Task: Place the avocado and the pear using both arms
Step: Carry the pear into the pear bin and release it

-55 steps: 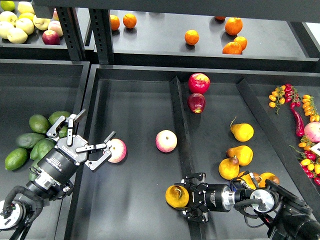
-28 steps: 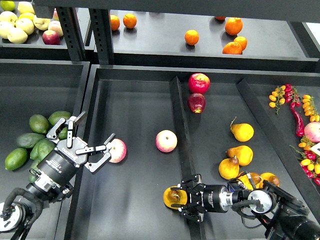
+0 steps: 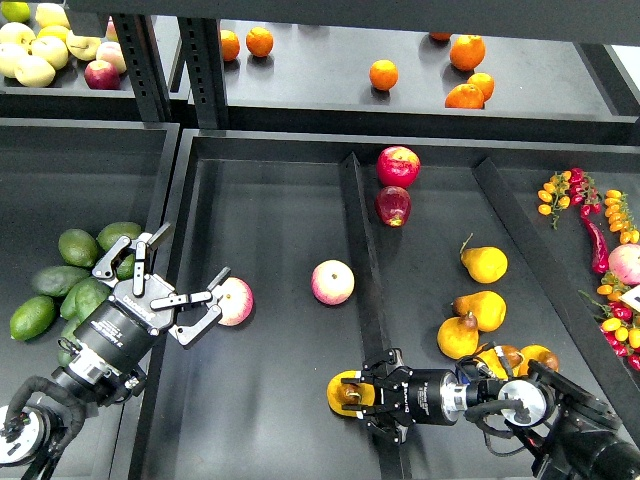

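Observation:
My right gripper (image 3: pixel 362 395) is shut on the golden yellow pear (image 3: pixel 342 393) and holds it low on the floor of the middle tray (image 3: pixel 270 220), just left of the divider (image 3: pixel 362 260). My left gripper (image 3: pixel 192 253) is open and empty. It hovers over the wall between the left tray and the middle tray, next to a pink-yellow apple (image 3: pixel 236 300). Several green avocados lie in a pile to its left. The darker, elongated avocado (image 3: pixel 57 280) lies among them, and nothing holds it.
A second pink-yellow apple (image 3: pixel 332 282) lies mid-tray. Two red apples (image 3: pixel 397 166) lie at the divider's far end. More yellow pears (image 3: pixel 484 263) fill the right compartment. Chillies and small tomatoes (image 3: pixel 600 240) are at the far right. Oranges (image 3: pixel 383 74) are on the back shelf.
My right gripper has closed on the pear. The left arm has barely moved.

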`<state>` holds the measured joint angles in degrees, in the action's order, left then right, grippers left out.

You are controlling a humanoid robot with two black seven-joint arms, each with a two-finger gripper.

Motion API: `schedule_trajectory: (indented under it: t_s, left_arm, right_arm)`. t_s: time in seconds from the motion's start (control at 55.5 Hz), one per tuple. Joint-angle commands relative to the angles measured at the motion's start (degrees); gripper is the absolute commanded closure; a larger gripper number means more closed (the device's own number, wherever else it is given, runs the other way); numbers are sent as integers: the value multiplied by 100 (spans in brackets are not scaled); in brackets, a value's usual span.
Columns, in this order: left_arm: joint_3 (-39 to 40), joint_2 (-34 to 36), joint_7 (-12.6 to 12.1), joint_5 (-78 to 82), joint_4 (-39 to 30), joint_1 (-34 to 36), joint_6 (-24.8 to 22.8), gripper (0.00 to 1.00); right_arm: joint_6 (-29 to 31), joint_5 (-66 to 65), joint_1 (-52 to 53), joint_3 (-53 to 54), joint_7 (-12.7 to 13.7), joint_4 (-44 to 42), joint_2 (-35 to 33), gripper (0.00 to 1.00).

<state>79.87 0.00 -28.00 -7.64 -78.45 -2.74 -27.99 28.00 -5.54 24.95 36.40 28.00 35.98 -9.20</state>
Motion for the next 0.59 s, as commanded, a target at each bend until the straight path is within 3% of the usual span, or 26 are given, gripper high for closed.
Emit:
schedule_trajectory:
  t_s: [0.0, 0.361, 0.577]
  left_arm:
    - [3, 0, 0, 0, 6, 1, -1, 1]
    - [3, 0, 0, 0, 14, -16, -1, 1]
    - [-6, 0, 0, 0, 32, -25, -1, 1]
  right_arm:
    - [0, 44, 18, 156, 0, 93, -29, 73]
    - [0, 176, 18, 982, 0, 708, -302, 75]
    - [0, 510, -166, 1168, 0, 1139, -1136, 75]
